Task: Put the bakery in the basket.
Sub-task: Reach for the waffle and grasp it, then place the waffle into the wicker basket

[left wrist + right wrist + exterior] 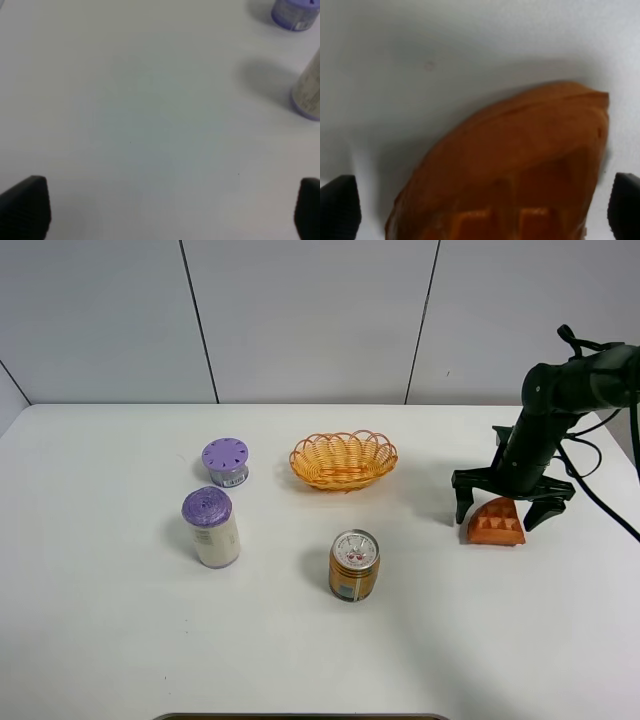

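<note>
A: Where is the bakery point(497, 527) found?
B: At mid-right of the high view, flat on the white surface point(120, 640). This gridded orange-brown wedge is straddled by the right tool point(498, 518), jaws spread either side.
A: And the basket point(343, 478)?
B: The woven wicker oval is seen up-left, well apart. The left tool point(165, 207) is spread too, empty.
</note>
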